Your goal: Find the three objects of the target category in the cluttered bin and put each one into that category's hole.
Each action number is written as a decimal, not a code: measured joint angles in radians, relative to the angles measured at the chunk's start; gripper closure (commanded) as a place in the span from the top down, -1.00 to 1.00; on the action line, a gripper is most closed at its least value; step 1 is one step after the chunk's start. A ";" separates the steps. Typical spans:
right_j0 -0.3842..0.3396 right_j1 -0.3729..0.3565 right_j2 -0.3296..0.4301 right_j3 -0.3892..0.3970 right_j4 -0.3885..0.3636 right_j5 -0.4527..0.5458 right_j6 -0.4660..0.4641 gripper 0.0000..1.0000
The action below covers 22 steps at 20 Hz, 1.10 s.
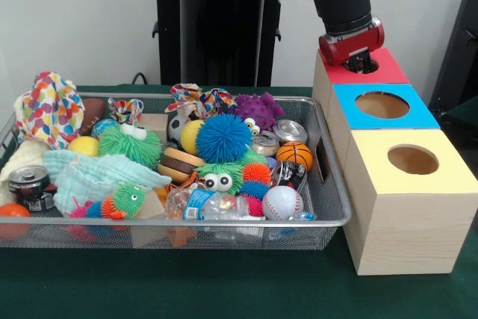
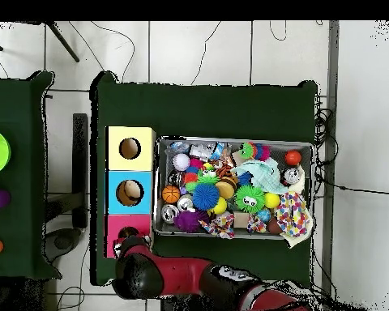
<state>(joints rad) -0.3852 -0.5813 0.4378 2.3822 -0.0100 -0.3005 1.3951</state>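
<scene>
The silver wire-mesh bin [image 1: 332,211] lies on the green table, full of mixed toys; it also shows in the overhead view [image 2: 235,140]. My gripper [image 1: 362,63] hangs right over the hole of the red-topped box [image 1: 388,72], its tip at the opening and covering the hole. In the overhead view the gripper [image 2: 130,236] sits on the red box [image 2: 113,227]. Nothing shows in its grasp. An orange, black-striped shape [image 2: 224,172] lies mid-bin, perhaps the tiger. The duck and the dog are not clearly visible.
The blue-topped box [image 1: 418,117] and the yellow-topped box [image 1: 448,177] stand in a row with the red one, right of the bin. The bin holds fuzzy spiky balls [image 1: 222,138], a purple monster [image 1: 258,110], cans, small sports balls, a plastic bottle [image 1: 213,205] and cloths.
</scene>
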 measured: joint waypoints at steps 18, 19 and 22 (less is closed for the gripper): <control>0.031 -0.019 -0.019 -0.004 0.032 0.032 0.000 1.00; 0.040 -0.023 -0.025 -0.006 0.035 0.032 0.000 1.00; 0.082 -0.038 -0.056 -0.009 0.052 0.028 0.000 1.00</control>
<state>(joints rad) -0.3032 -0.6195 0.3822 2.3728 0.0420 -0.2727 1.3953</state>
